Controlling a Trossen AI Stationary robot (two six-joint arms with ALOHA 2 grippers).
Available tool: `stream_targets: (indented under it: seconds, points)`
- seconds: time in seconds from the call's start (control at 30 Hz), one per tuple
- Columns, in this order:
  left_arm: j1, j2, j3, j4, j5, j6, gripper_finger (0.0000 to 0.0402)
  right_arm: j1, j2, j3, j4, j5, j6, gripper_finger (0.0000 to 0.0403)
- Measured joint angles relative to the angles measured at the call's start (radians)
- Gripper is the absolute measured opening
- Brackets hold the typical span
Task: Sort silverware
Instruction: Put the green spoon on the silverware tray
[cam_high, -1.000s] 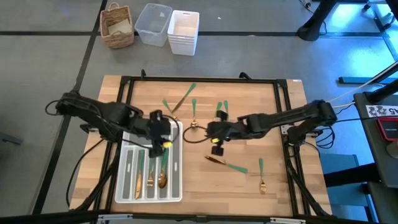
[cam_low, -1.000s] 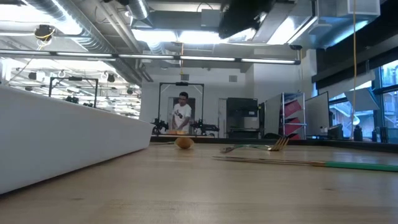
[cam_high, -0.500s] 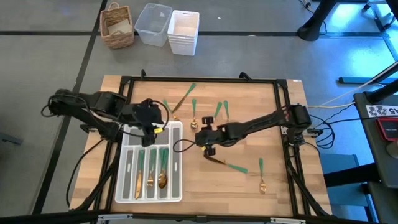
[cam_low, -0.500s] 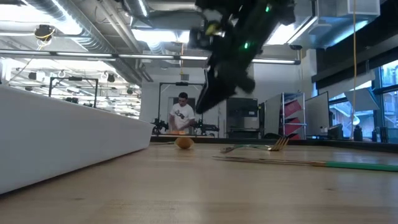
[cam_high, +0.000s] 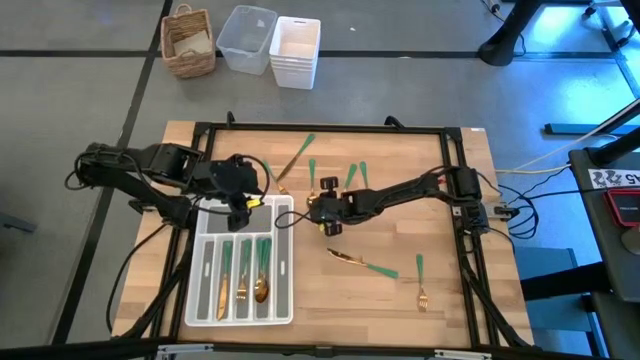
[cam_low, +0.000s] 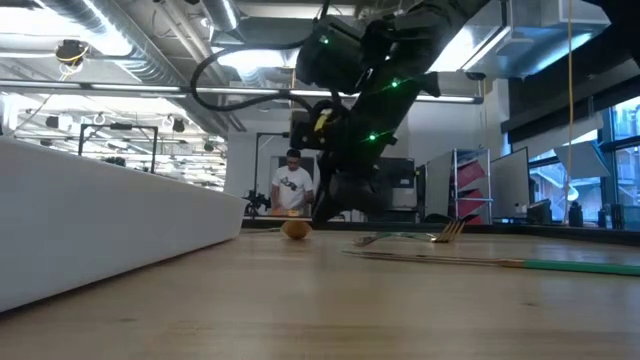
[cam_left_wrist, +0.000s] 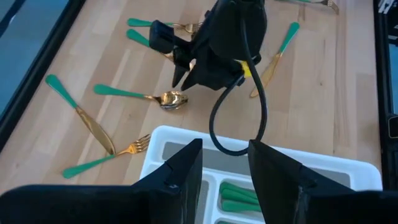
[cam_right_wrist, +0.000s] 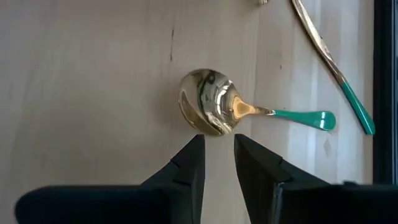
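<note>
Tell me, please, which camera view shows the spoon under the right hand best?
The right wrist view: the spoon lies mid-frame, gold bowl and green handle sharp, just ahead of the right hand. The left wrist view shows it smaller, beside that hand. The high view shows little of it; the low view only its bowl edge-on.

Your tray (cam_high: 284, 262) pieces small but distinct, knife (cam_right_wrist: 333, 71) cut off at the frame's edge, distant person (cam_low: 293, 187) blurred.
</note>
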Motion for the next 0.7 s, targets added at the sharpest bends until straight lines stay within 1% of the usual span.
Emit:
stream_targets:
  seconds: [0.13,0.3,0.47,0.7]
  points:
    - [0.000,0.000,0.000,-0.001,0.000,0.000,0.0122,-0.004,0.000,0.000,0.031,-0.030,-0.041,0.0088]
    - [0.000,0.000,0.000,-0.002,0.000,0.000,0.0122,-0.001,0.000,0.000,0.035,-0.092,-0.084,0.0088]
    - [0.000,0.000,0.000,-0.003,0.000,0.015,0.0122,-0.001,0.000,0.000,0.050,-0.090,-0.088,0.0088]
    - [0.000,0.000,0.000,-0.003,0.000,0.032,0.0122,-0.001,0.000,0.000,0.048,-0.027,-0.088,0.0088]
